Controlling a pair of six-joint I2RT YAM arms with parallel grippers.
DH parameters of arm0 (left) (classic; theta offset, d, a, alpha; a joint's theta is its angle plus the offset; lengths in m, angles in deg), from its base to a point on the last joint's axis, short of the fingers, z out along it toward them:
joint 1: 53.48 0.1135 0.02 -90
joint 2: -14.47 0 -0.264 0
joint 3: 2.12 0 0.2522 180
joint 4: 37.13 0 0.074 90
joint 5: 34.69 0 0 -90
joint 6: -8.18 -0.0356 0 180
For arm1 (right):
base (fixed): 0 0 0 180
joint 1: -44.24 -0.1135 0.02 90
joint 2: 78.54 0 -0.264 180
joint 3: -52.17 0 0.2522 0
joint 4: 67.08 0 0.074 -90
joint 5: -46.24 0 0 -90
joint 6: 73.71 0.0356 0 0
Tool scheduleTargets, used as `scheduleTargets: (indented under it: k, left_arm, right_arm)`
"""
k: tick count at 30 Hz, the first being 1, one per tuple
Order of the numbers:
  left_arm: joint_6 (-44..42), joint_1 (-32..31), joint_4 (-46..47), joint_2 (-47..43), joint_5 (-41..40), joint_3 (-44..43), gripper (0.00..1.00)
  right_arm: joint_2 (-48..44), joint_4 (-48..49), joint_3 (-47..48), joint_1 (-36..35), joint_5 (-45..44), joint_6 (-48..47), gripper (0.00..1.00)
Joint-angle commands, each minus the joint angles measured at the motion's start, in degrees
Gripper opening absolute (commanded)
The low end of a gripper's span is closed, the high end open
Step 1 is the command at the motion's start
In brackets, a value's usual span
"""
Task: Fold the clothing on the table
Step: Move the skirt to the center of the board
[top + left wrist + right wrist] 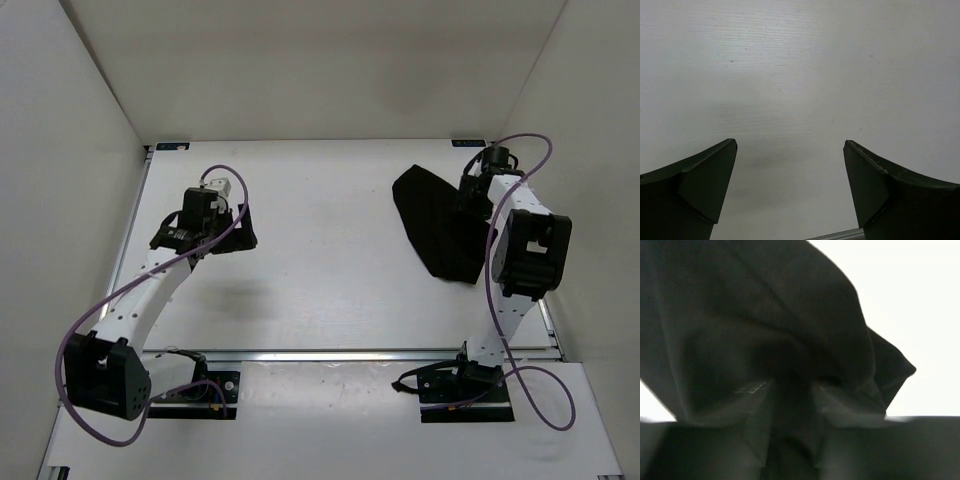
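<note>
Your right gripper (792, 390) pinches a bunched fold of the black clothing (435, 225), and the fabric fills most of its wrist view. The clothing sits on the far right side of the table (320, 270), spreading left and back toward the arm bases from that claw. Your left gripper (790, 147) hangs spread wide over bare table, well apart from the clothing.

Occlusions logged.
Found clothing (435, 225) partly hidden behind right arm (525, 250) near table's (320, 250) far right corner; blurred, cropped top and left, in right wrist view.
</note>
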Motion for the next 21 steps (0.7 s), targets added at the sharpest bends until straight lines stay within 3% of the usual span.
scheduleTargets:
  k: [1, 3, 7, 12, 19, 21]
  left_arm:
    - [2.05, 0.49, 3.69, -4.72, 1.49, 1.27, 0.99]
    - [2.06, 0.75, 4.04, -5.68, 1.49, 1.81, 0.99]
    - [2.24, 0.84, 2.46, -5.25, 1.93, 0.50, 0.98]
    - [1.45, 0.40, 2.37, -2.88, 2.90, -0.04, 0.99]
    - [1.53, 0.58, 8.08, -2.17, 7.20, 0.67, 0.99]
    - [0.74, 0.40, 8.35, -1.73, 8.17, -0.55, 0.98]
  right_arm:
    - [2.43, 2.23, 4.14, -0.30, -1.41, 0.04, 0.23]
    - [4.72, 1.62, 5.46, 0.22, -3.34, 0.47, 0.00]
    - [6.48, -2.16, 12.22, -0.65, -3.44, 0.04, 0.00]
    - [0.35, -3.48, 19.16, -4.78, 1.30, -0.93, 0.00]
    - [-8.09, -4.10, 27.79, -16.99, 0.37, -3.48, 0.00]
    - [-7.93, -4.01, 25.26, -17.36, -4.30, -4.26, 0.34]
